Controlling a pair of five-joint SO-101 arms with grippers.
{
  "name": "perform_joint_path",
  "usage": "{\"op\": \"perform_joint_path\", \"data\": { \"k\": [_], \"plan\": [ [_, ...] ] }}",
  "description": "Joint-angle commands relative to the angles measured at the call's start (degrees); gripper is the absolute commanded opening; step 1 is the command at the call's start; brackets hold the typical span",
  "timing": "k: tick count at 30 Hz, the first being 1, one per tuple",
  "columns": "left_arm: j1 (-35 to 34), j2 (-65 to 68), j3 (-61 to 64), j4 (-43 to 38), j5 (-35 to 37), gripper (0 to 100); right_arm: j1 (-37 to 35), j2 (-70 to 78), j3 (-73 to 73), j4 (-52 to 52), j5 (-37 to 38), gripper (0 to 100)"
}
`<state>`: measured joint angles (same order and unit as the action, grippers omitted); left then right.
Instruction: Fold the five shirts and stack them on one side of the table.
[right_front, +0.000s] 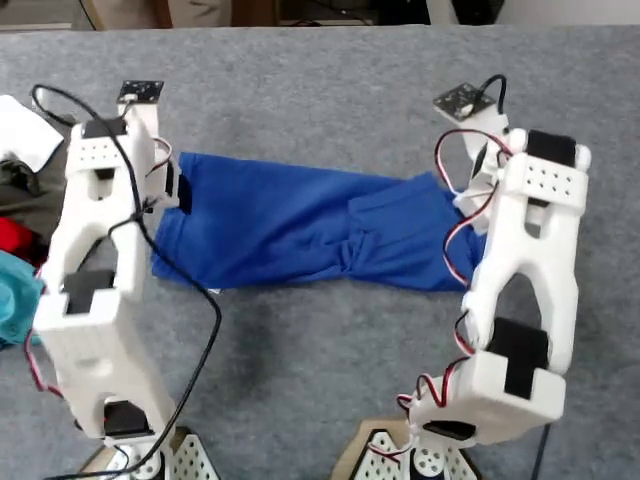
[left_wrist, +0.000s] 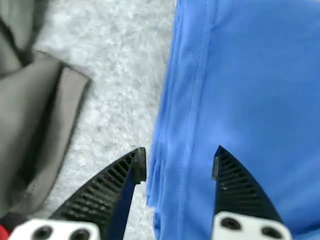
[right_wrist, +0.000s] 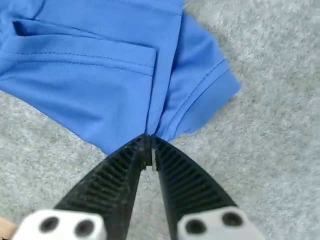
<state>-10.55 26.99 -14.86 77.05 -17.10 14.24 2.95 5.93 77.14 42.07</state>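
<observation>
A blue shirt (right_front: 300, 225) lies stretched sideways across the middle of the grey table, partly folded, with a sleeve (right_wrist: 200, 95) at its right end. My left gripper (left_wrist: 177, 167) is open at the shirt's left end. One finger is over the blue cloth (left_wrist: 250, 90) and the other over the bare table, so the shirt's edge runs between them. At the right end my right gripper (right_wrist: 151, 147) is shut, its tips empty above the shirt's edge (right_wrist: 155, 127).
A grey garment (left_wrist: 30, 115) lies just beyond the shirt's left edge. White (right_front: 25, 135), red (right_front: 12, 238) and teal (right_front: 15, 300) clothes sit at the table's left edge. Bare grey felt (right_front: 320, 360) spreads in front of and behind the shirt.
</observation>
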Motion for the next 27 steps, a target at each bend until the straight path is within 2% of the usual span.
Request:
{"op": "perform_joint_path", "data": {
  "k": [1, 10, 16, 22, 27],
  "plan": [
    [-0.7, 6.8, -13.5, 5.2, -2.2, 23, 0.6, -6.0, 3.6, -3.5, 0.3, 0.5],
    [-2.3, 25.5, -29.9, 11.7, -2.6, 22, 0.6, -10.1, 5.8, -4.4, 0.4, 0.5],
    [-1.0, 31.4, -37.6, 17.4, -2.6, 14, 0.5, -10.0, 5.8, -4.4, 0.3, 0.5],
    [0.9, 35.1, -40.3, 20.6, -2.9, 2, 0.5, -10.0, 5.8, -4.4, 0.3, 0.5],
    [0.4, 35.1, -40.0, 21.7, -2.6, 2, 0.9, -10.0, 5.6, -4.5, -0.1, 0.5]
  ]
}}
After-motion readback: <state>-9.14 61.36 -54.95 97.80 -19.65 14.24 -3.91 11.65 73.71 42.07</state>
